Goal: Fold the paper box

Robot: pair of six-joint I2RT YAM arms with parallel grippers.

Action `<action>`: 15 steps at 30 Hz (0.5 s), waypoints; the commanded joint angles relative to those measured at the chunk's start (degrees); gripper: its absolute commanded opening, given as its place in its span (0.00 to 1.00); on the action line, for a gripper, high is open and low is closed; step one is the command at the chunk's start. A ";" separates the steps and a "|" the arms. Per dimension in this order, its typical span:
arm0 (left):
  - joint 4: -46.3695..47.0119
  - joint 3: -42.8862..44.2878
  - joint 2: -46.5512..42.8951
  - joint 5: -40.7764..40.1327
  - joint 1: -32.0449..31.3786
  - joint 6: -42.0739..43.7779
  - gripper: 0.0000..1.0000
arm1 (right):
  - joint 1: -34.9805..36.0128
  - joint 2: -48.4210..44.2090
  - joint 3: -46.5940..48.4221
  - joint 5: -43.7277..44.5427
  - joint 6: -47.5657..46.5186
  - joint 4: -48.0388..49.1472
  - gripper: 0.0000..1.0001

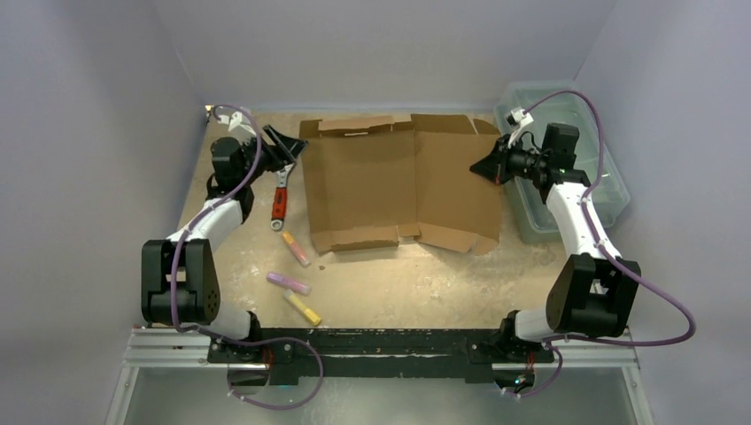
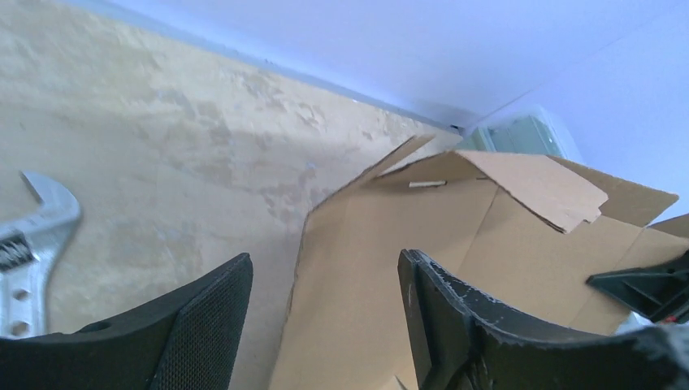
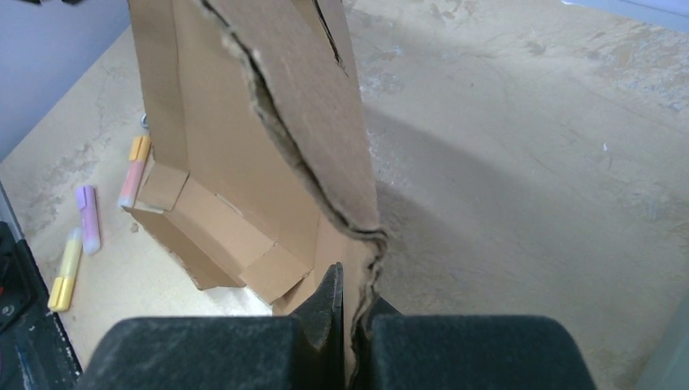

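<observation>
Brown paper box point(image 1: 398, 181) (right edge) sits clamped in right gripper point(image 1: 481, 168).

The left arm point(image 1: 211, 221) is being held stretched forward, its jaws being shown parted with nothing gripped. The right arm point(image 1: 571, 212) is being held bent inward, its jaws being pressed together on an edge of the paper box point(image 1: 381, 177).
</observation>
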 commanded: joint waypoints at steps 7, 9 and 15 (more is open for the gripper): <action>-2.92 4.85 -5.68 2.90 1.14 18.00 0.66 | 0.32 -0.83 1.68 0.62 -4.73 -2.70 0.00; 0.70 2.87 -6.92 4.84 1.14 21.02 0.66 | 0.32 -0.80 1.91 0.58 -4.74 -2.85 0.00; 4.32 4.27 -5.74 6.66 1.04 27.02 0.64 | 0.32 -0.69 2.31 0.10 -4.65 -3.21 0.00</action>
